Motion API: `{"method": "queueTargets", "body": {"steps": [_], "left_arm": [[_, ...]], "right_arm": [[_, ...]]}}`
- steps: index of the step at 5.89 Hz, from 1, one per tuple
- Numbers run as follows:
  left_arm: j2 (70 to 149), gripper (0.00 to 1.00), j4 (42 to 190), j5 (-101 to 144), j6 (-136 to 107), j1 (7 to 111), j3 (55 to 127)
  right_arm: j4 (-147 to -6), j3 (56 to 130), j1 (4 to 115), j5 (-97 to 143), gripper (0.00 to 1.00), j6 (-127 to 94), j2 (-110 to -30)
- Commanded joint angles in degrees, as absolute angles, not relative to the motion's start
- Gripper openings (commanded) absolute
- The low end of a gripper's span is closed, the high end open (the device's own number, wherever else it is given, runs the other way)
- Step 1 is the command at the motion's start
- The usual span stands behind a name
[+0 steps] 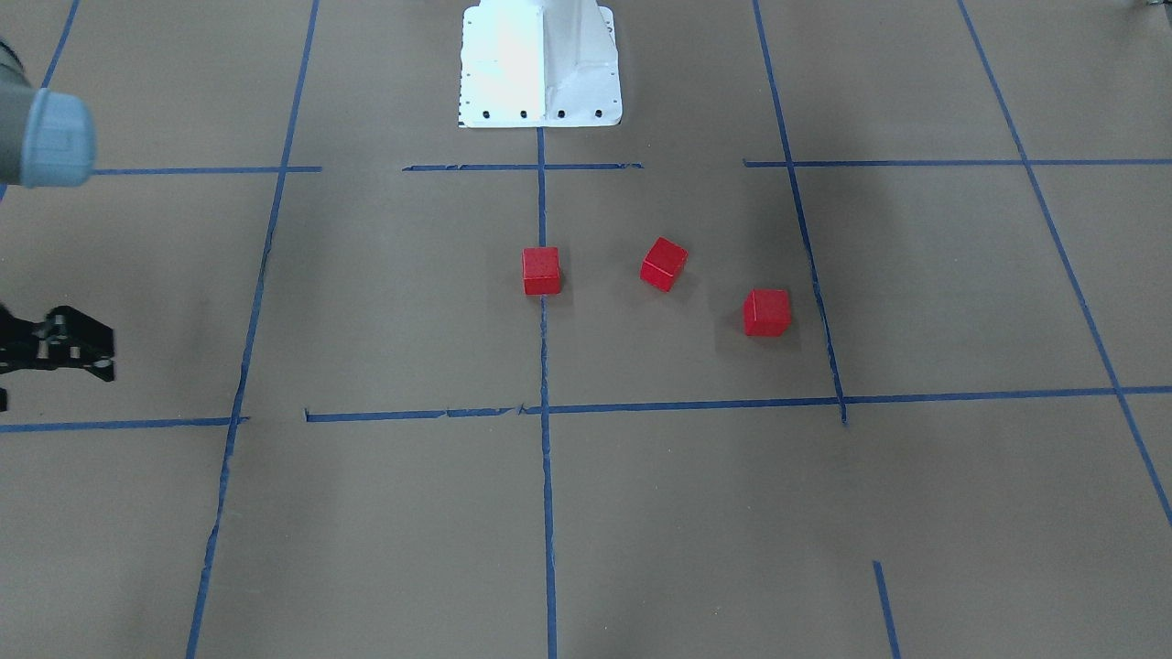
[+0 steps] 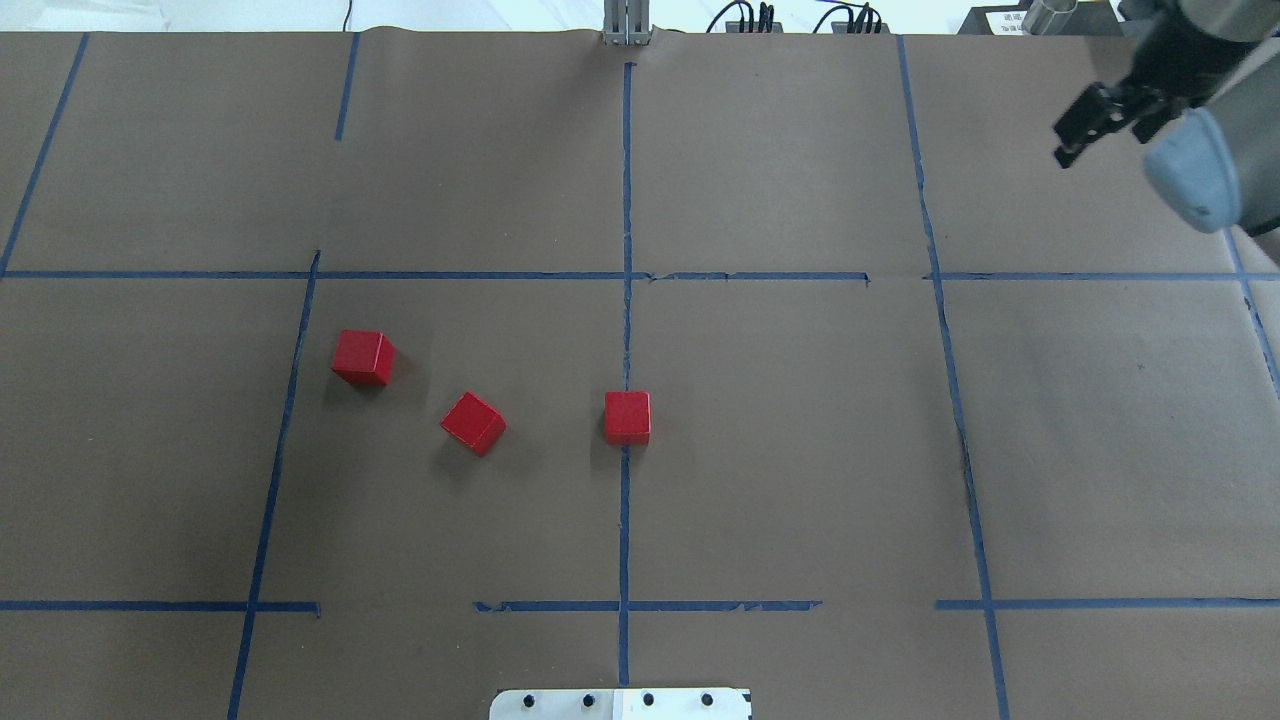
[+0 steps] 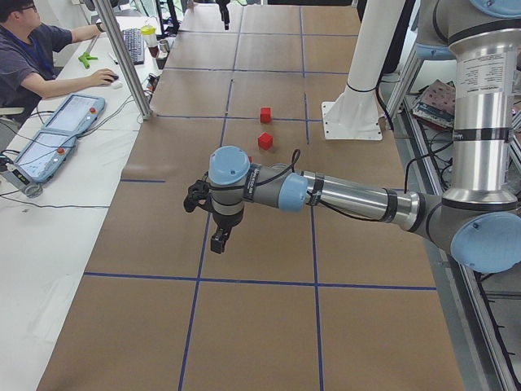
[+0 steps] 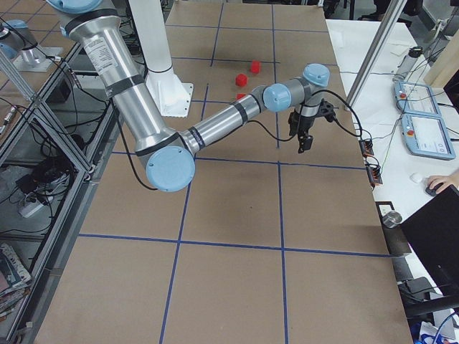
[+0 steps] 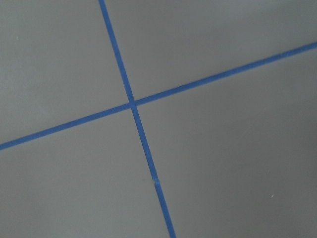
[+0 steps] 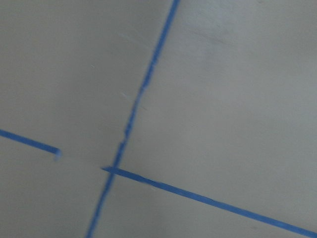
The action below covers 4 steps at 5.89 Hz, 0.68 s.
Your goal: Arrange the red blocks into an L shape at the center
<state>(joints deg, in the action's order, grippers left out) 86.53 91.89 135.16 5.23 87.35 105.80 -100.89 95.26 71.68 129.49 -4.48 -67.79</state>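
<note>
Brown paper (image 2: 800, 450) covers my whole table, gridded with blue tape (image 2: 625, 520). The right arm (image 2: 1200, 160) comes in at the far right corner. The left arm (image 3: 350, 195) stretches over the table's left end, well apart from the blocks. The white base (image 2: 620, 704) sits at the near edge. The right gripper (image 2: 1098, 128) hangs empty, jaws parted; the left gripper (image 3: 207, 221) is empty too, but whether its jaws are parted I can't tell. At the center (image 2: 680, 440), one red block (image 2: 627, 417) sits on the long tape line. The turned block (image 2: 473, 422) and the outer block (image 2: 363, 357) lie to its left, none touching.
</note>
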Motion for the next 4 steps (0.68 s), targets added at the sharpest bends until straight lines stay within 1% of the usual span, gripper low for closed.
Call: {"method": "queueTargets", "body": {"steps": [1,2,3,4], "left_arm": [[87.3,1.0,96.4,136.3,2.6,82.4,108.2],[87.4,1.0,103.2,136.2,2.5,76.5,108.2],[88.2,1.0,107.8,136.3,1.3,72.4,108.3],[91.6,1.0,107.8,136.1,-4.5,68.8,109.1]], "right_arm": [[-100.8,101.1,83.3,130.1,0.99,14.9,-85.2],[-99.8,105.0,86.4,129.6,0.99,16.9,-96.0],[-99.1,106.9,88.8,130.0,0.99,16.1,-99.8],[-99.1,107.0,89.3,130.0,0.99,15.4,-101.6]]}}
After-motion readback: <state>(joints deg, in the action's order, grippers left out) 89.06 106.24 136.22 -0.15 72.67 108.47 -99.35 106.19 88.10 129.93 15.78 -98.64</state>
